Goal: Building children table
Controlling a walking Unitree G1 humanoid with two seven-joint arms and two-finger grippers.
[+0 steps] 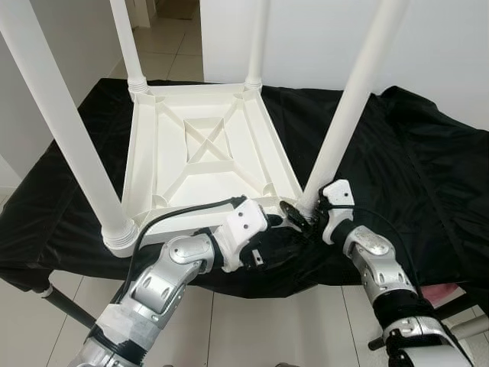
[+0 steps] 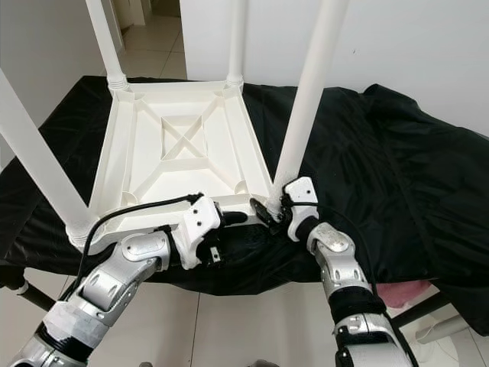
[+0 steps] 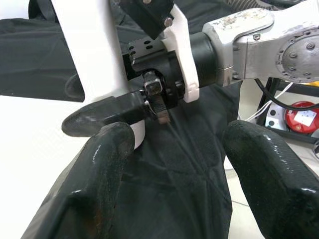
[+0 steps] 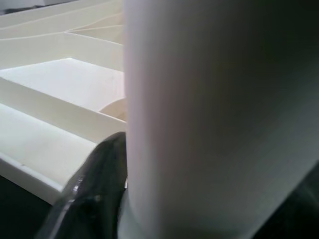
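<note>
The white plastic children's table (image 1: 143, 153) lies upside down on a black cloth, with its legs pointing up. My right gripper (image 1: 304, 211) is at the base of the near-right leg (image 1: 355, 92), shut on it; one black finger (image 4: 94, 194) presses against the leg's side (image 4: 214, 124). My left gripper (image 3: 172, 164) hovers open over the cloth just in front of the table's near edge, pointing at the right gripper. Its two fingers (image 3: 94, 174) stand wide apart with nothing between them. The right gripper's finger (image 3: 104, 114) lies against the leg beyond them.
The black cloth (image 1: 412, 168) covers the whole work surface and drapes over its front edge. Three other legs rise at the near left (image 1: 69, 130), far left (image 1: 126, 46) and far right (image 1: 258, 42). White wall behind; tiled floor (image 1: 244, 329) below; a red object (image 3: 301, 117) beneath.
</note>
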